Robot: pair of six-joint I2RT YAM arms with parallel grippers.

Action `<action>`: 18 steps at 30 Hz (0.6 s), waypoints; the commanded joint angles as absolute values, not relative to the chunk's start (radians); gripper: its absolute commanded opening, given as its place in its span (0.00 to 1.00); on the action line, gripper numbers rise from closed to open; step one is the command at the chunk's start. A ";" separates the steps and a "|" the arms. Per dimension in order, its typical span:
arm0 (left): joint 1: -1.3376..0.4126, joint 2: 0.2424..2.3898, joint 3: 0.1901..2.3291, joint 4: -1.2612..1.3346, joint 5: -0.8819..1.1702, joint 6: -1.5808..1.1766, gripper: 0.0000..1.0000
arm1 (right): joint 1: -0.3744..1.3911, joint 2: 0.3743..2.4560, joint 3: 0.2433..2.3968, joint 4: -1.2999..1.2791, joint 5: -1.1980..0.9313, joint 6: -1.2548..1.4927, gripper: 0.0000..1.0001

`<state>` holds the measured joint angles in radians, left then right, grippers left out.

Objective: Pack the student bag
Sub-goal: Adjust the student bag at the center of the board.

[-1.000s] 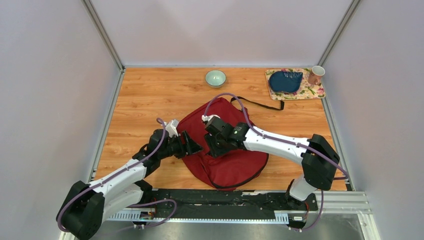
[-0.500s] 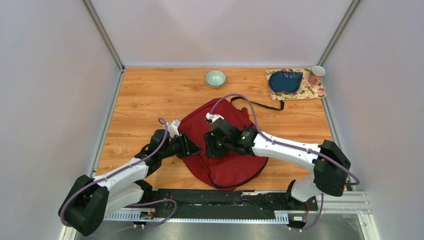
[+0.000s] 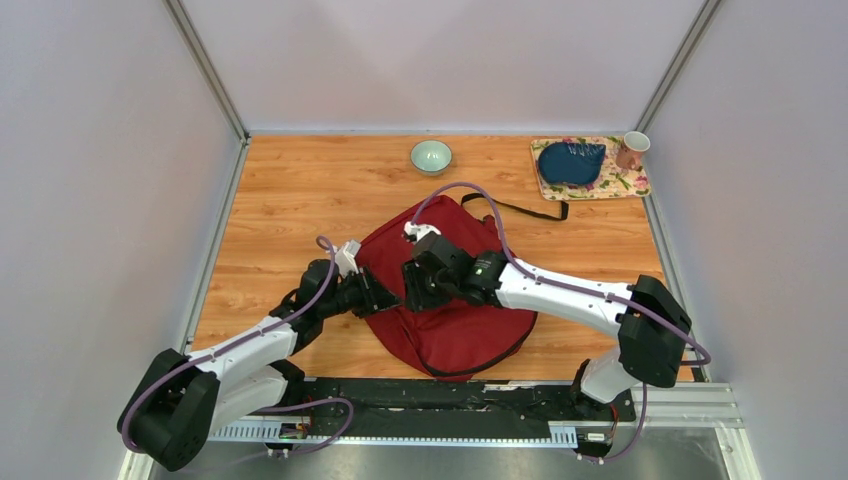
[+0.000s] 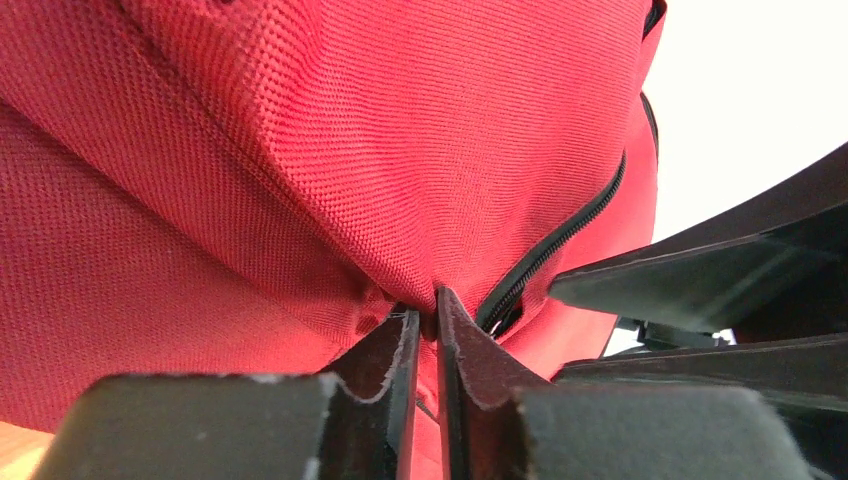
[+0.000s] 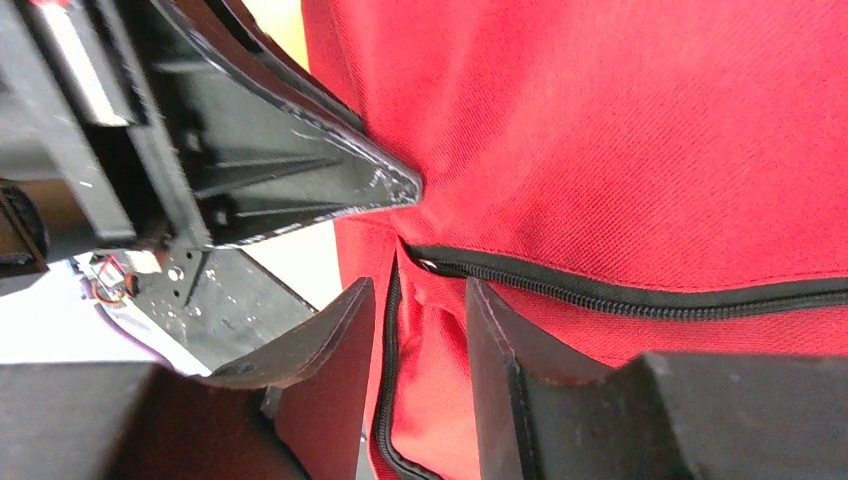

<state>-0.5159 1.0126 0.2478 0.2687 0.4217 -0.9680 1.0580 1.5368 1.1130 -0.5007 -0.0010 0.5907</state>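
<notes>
1. The student bag [image 3: 460,335] lies flat on the desk [image 3: 300,200] at the middle of its near edge: dark red fabric, rounded in outline, with black trim along its near rim.
2. The left gripper [image 3: 385,297] reaches in from the near left and meets the bag's left edge. In the left wrist view its fingertips [image 4: 427,305] stand almost together, pinching a raised fold of the red cloth just beside the black zipper [image 4: 570,230].
3. The right gripper [image 3: 412,295] comes across the bag from the right and sits just beside the left one, over the same left part of the bag. Its fingers [image 5: 420,290] stand partly apart with a thick fold of red fabric and zipper trim [image 5: 650,295] filling the gap between them – it is not yet closed on that fold.
4. A black strap [image 3: 520,208] trails from the bag's far side toward the right.
5. A pale green bowl [image 3: 431,156] stands at the middle of the far edge, well apart from the bag.
6. In the far right corner lies a floral mat [image 3: 620,185] – on it a dark blue pouch [image 3: 570,162], and a cup [image 3: 632,149] at its far right end.
</notes>
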 commanded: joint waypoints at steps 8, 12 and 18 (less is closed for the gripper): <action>-0.515 1.002 0.238 0.336 0.463 -0.962 0.09 | 1.062 1.588 1.298 -0.621 0.169 0.528 0.40; -0.515 0.996 0.236 0.348 0.474 -0.962 0.09 | 1.063 1.629 1.286 -0.621 0.147 0.522 0.40; -0.515 0.986 0.233 0.388 0.506 -0.963 0.08 | 1.063 1.657 1.266 -0.617 0.140 0.515 0.39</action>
<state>-0.5144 1.0100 0.2371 0.3038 0.4400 -0.9672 1.0580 1.6566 1.2682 -0.6121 0.1295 0.5385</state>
